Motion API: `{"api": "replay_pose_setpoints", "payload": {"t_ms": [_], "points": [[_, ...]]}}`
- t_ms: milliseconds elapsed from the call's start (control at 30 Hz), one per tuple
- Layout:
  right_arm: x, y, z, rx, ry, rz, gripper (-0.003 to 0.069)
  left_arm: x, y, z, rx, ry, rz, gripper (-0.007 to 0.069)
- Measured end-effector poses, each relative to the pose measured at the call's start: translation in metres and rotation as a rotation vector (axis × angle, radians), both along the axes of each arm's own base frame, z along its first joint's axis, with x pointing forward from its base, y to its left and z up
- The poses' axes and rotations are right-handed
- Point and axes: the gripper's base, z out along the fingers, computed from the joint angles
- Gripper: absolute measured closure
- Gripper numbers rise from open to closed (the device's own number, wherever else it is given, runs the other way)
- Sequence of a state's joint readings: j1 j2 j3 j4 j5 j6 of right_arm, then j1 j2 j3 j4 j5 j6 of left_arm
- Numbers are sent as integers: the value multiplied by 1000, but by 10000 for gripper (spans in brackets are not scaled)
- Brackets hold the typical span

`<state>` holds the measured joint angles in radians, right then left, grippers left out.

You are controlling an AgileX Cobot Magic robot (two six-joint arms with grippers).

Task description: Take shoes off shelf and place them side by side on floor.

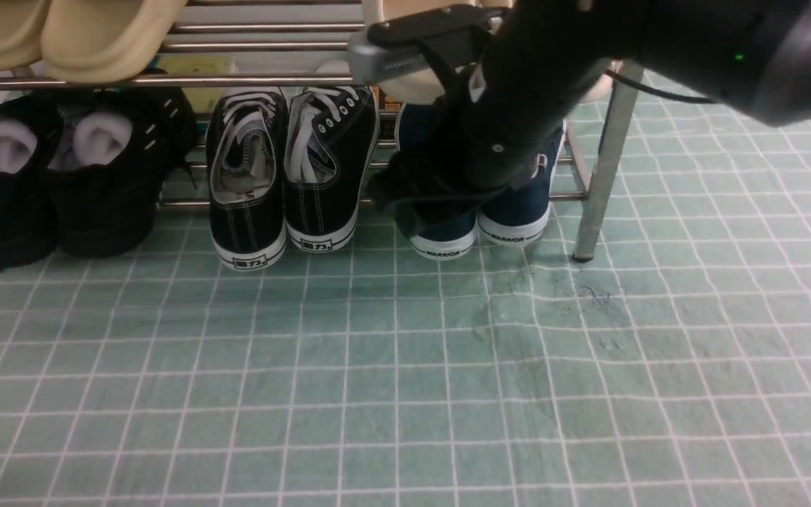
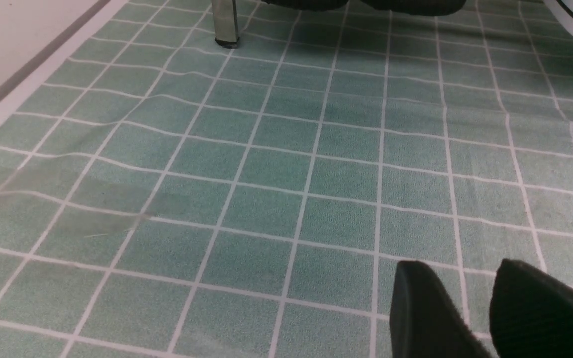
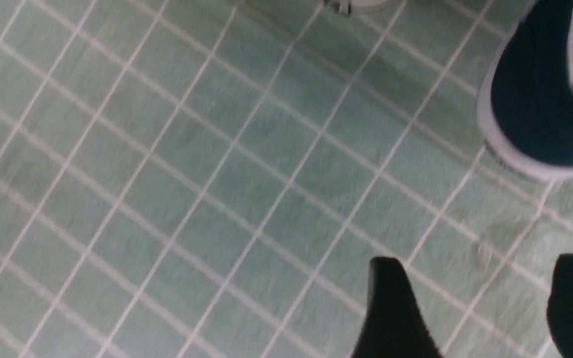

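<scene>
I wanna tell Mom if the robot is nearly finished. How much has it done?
Not much. Both blue shoes are on the rack, not side by side on the floor. The right gripper is open, holding nothing. Taking them off and placing them is left.

Two navy slip-on shoes sat partly behind the right pincer. Two white-laced black sneakers stood to its left, and two all-black shoes farther left. At least three beige slippers showed above its level, the exact count hidden, on one shelf.
</scene>
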<state>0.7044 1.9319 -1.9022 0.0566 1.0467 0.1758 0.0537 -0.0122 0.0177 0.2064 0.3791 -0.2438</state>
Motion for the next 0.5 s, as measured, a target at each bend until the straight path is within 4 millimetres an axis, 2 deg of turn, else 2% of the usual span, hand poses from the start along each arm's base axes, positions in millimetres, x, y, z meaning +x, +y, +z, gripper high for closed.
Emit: {"api": "replay_pose_setpoints", "payload": {"t_ms": [233, 500], "points": [[34, 15, -28, -43, -154, -17, 222, 0, 0, 0, 0, 0, 0, 385], [56, 20, -56, -91, -245, -84, 222, 0, 0, 0, 0, 0, 0, 385]]}}
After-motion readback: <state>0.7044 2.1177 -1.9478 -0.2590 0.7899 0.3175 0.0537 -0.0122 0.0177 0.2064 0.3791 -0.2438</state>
